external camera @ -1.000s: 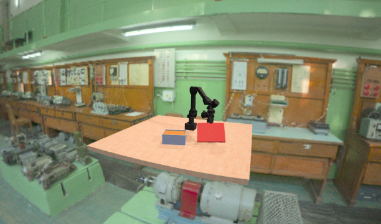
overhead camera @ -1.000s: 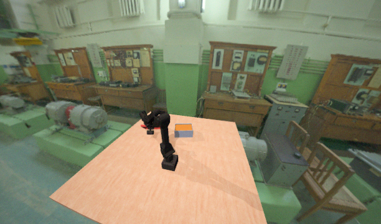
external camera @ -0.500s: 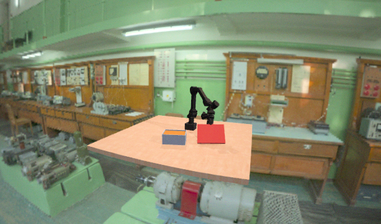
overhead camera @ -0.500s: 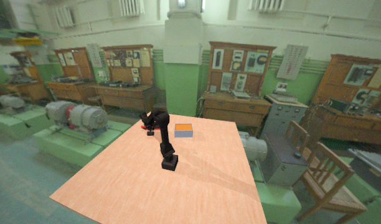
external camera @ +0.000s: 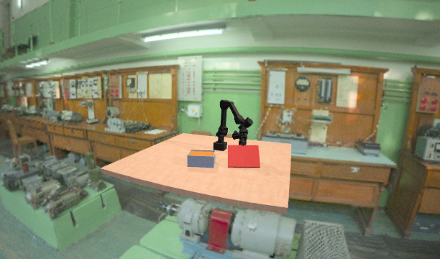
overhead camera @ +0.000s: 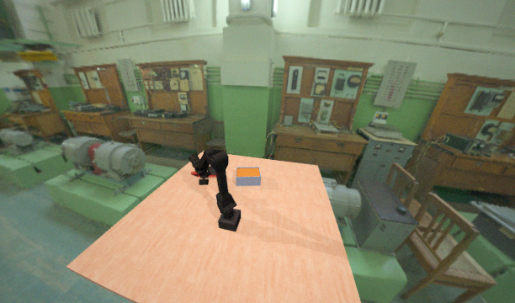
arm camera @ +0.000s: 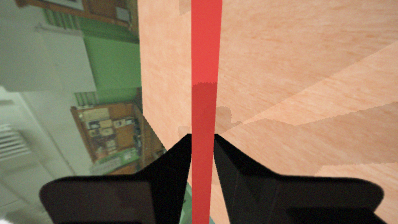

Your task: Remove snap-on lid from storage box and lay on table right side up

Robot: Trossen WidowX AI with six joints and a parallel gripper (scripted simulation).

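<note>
The red lid (overhead camera: 195, 173) (external camera: 244, 157) (arm camera: 205, 45) is off the box and held tilted, with its broad face toward the exterior camera. In the wrist view it shows edge-on as a red strip between the fingers. My gripper (external camera: 243, 144) (arm camera: 202, 138) is shut on the lid at its upper edge. Whether the lid's lower edge touches the table cannot be told. The storage box (overhead camera: 248, 181) (external camera: 201, 161) stands upright and open on the table, with orange showing inside. It is beside the lid, apart from it.
The wooden table (overhead camera: 257, 261) (external camera: 162, 165) carries the arm's base (overhead camera: 230, 220) (external camera: 220, 145), with the box beyond it in the top view. The table's far left edge is close to the lid in that view. Benches and machines stand around the table.
</note>
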